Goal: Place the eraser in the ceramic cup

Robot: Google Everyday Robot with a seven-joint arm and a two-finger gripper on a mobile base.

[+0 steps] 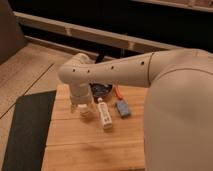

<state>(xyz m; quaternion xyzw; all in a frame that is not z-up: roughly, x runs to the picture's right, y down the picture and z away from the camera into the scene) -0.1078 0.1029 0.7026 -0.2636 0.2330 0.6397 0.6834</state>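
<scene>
My gripper (84, 106) hangs from the white arm over the left part of the wooden table (90, 145), pointing down and open, well above the surface. Directly beneath it a small cream-white round shape shows, the ceramic cup (86, 112), mostly covered by the gripper. The eraser is hidden; I see no dark block on the table or in the gripper.
A dark bowl (101, 90) sits behind the gripper. To its right lie a long white bar (105, 115), a blue-grey rectangular piece (123, 108) and an orange object (118, 92). A black mat (30, 130) lies left of the table. My own body fills the right side.
</scene>
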